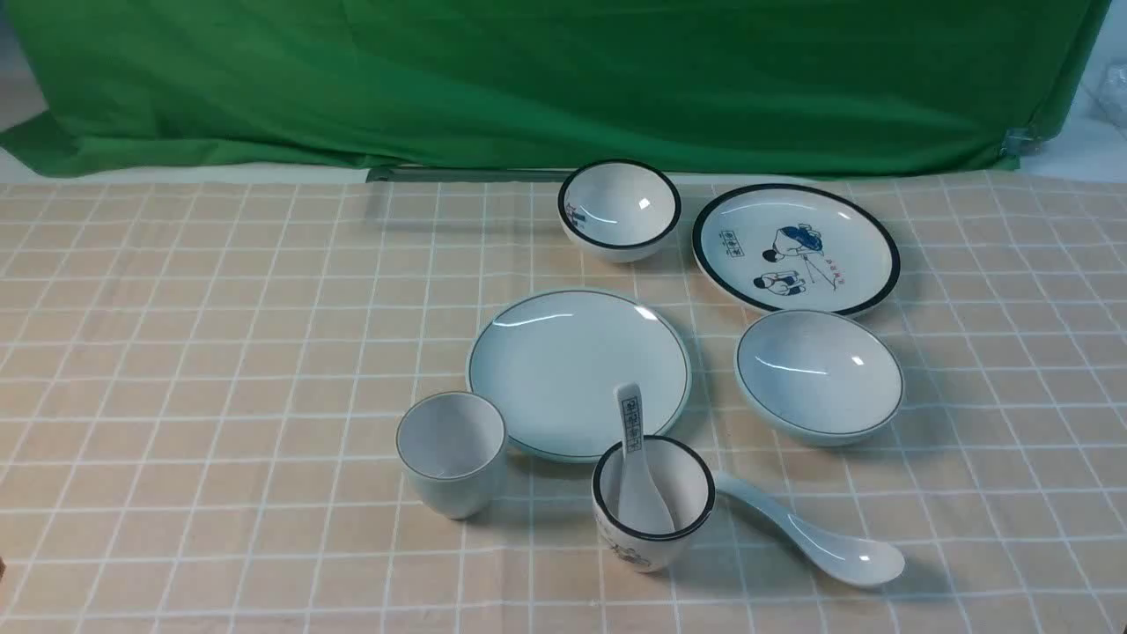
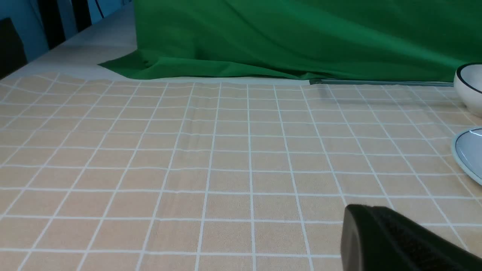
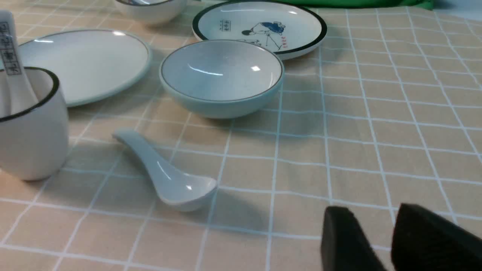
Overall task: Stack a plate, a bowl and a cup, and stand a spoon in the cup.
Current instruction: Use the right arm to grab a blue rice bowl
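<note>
Plate (image 1: 563, 361) noted flat at mid-cloth (image 1: 220, 396), nothing stacked on it. Bowl (image 1: 819, 374) set to its right, apart, upright, empty. Cup (image 1: 451, 449) stood upright just beside the plate's near-left edge. Spoon (image 1: 819, 541) laid on the cloth at near right, scoop up, handle pointed toward the black-rimmed cup (image 1: 651, 528), in which a printed spoon (image 1: 636, 458) is stood. Black-rimmed bowl (image 1: 619, 207) and printed plate (image 1: 795, 248) placed at the far side. Left gripper (image 2: 361, 229) seen closed over bare cloth, nothing held. Right gripper (image 3: 376, 218) seen with jaws parted, empty, apart from the spoon.
</note>
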You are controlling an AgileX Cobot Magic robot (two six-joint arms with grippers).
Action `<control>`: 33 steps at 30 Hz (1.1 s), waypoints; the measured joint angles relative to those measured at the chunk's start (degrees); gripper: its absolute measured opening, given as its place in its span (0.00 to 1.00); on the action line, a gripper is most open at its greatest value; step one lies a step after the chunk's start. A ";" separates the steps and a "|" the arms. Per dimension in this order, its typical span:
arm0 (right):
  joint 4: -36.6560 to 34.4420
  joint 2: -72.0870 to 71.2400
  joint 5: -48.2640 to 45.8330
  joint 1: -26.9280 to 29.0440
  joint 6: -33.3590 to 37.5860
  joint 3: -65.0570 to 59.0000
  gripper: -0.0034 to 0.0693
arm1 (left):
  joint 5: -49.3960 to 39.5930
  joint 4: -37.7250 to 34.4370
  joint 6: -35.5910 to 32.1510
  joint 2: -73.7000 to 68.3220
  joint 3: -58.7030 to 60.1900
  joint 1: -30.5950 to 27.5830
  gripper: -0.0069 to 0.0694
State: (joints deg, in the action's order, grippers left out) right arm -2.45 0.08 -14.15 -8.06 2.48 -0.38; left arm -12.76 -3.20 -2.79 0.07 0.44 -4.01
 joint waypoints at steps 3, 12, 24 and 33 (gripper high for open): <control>0.00 0.00 0.00 0.00 0.00 0.00 0.38 | 0.00 0.00 0.00 0.00 0.00 0.00 0.10; 0.00 0.00 0.00 0.00 0.06 0.00 0.38 | 0.00 0.00 0.00 0.00 0.00 0.00 0.10; 0.00 0.00 0.00 0.00 0.01 0.00 0.38 | 2.85 -8.38 6.15 0.00 0.00 0.00 0.10; 0.00 0.00 0.00 0.00 0.02 0.00 0.38 | 15.54 -29.14 16.90 0.00 -0.20 0.06 0.10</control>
State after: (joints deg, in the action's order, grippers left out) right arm -2.45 0.08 -14.15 -8.06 2.50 -0.38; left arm 2.78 -32.34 14.11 0.07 0.24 -3.95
